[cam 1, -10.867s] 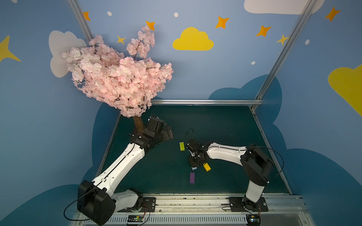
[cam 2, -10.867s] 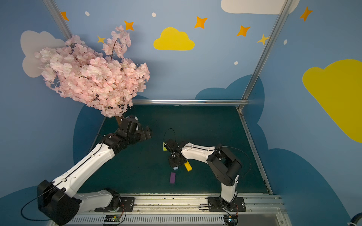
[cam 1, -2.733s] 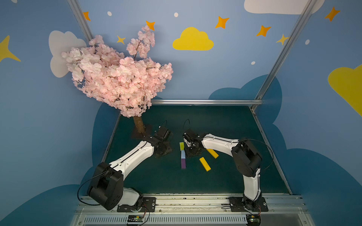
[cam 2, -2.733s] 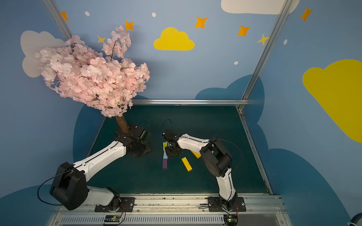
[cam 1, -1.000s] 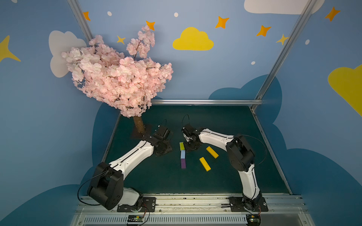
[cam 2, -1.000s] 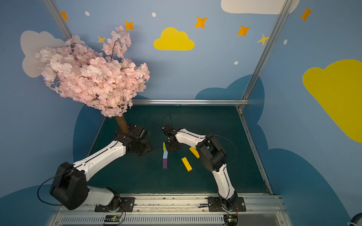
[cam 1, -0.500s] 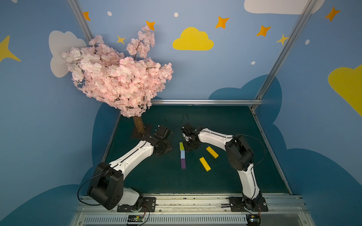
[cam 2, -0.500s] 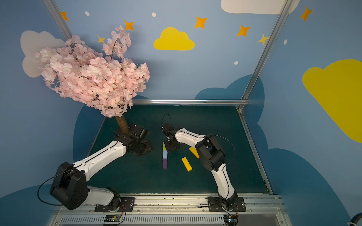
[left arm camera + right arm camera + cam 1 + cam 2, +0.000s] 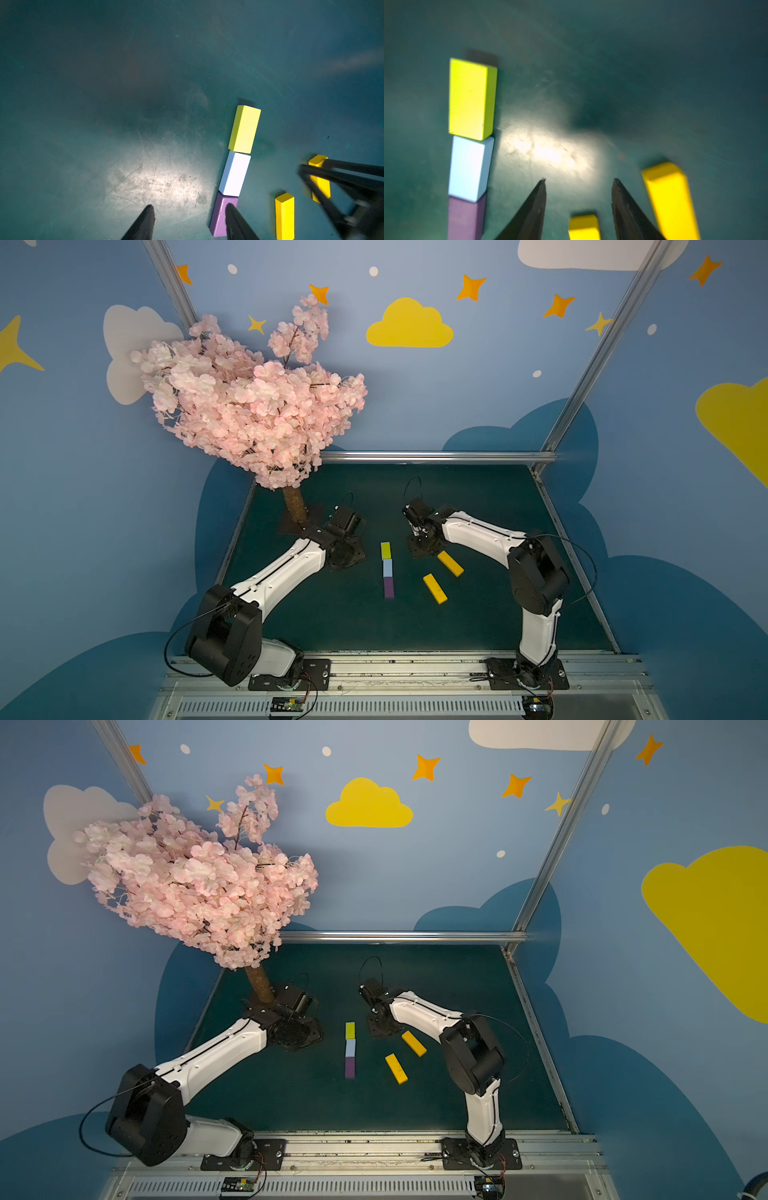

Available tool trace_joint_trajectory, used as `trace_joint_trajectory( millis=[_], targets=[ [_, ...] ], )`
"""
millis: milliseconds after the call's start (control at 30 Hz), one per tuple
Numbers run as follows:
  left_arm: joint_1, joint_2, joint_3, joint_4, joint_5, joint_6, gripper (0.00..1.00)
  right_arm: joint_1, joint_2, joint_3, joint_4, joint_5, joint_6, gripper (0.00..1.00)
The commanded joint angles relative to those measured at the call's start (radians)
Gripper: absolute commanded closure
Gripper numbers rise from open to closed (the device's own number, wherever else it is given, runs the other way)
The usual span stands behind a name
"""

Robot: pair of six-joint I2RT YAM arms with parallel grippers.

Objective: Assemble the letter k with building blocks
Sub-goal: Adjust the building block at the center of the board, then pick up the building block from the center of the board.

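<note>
Five blocks on the tabletop (image 9: 478, 497): three short, two long.

Short ones are lime (image 9: 385, 550), blue (image 9: 387, 568) and purple (image 9: 389, 587). You have them end to end and touching, one straight line mid-tabletop, with lime toward the far edge and purple toward the near edge. That line is the stem of the k.

The long ones are two yellow blocks, both on the right-edge side of the stem, apart from it and from each other. The far yellow (image 9: 450, 563) lies about level with blue. The near yellow (image 9: 434, 588) lies about level with purple. Both slant the same way, far ends nearer the stem. Neither touches the stem, so the k has no arms yet.

Two grippers:
- **Left gripper** (image 9: 189, 205): jaws apart, nothing between them. It hangs on the left-edge side of the stem. One finger (image 9: 234, 220) crosses in front of purple in its wrist view, but both top views put it clear of the stem.
- **Right gripper** (image 9: 579, 179): jaws apart, gripping nothing, in a blurred wrist view. It sits between lime and the far end of the far yellow, just beside that yellow. You cannot tell whether they touch.

One pink tree (image 9: 249, 406), trunk by the left edge toward the far-left corner, crown overhanging that corner. Your left wrist is just beside the trunk base.

In the way: the right gripper's fingers hide part of the far yellow in the left wrist view.
</note>
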Motion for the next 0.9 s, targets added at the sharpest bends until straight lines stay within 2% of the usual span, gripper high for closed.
trace_joint_trajectory(
  millis=[0, 33, 67, 233, 300, 367, 567, 867],
  targets=[
    [0.006, -0.035, 0.001, -0.015, 0.008, 0.045, 0.35, -0.034, -0.051, 0.005, -0.139, 0.049, 0.001, 0.45],
    [0.006, -0.047, -0.004, -0.006, 0.014, 0.051, 0.25, -0.043, -0.058, 0.004, -0.177, 0.049, 0.009, 0.43],
    [0.005, -0.06, -0.013, 0.005, 0.016, 0.055, 0.2, -0.052, -0.067, -0.004, -0.204, 0.053, 0.021, 0.42],
    [0.008, -0.098, -0.026, 0.031, 0.005, 0.067, 0.11, -0.073, -0.132, -0.109, -0.197, -0.045, 0.039, 0.43],
    [0.008, -0.093, -0.019, 0.02, 0.004, 0.074, 0.08, -0.04, -0.168, -0.148, -0.173, -0.083, 0.007, 0.43],
    [0.008, -0.087, -0.013, 0.013, 0.007, 0.078, 0.0, 0.003, -0.193, -0.17, -0.195, -0.064, -0.002, 0.43],
    [0.006, -0.074, -0.018, 0.028, 0.024, 0.068, 0.0, 0.039, -0.217, -0.276, -0.171, -0.099, 0.005, 0.44],
    [0.009, -0.065, -0.008, 0.023, 0.028, 0.061, 0.0, 0.054, -0.125, -0.309, -0.093, -0.123, -0.012, 0.47]
  ],
)
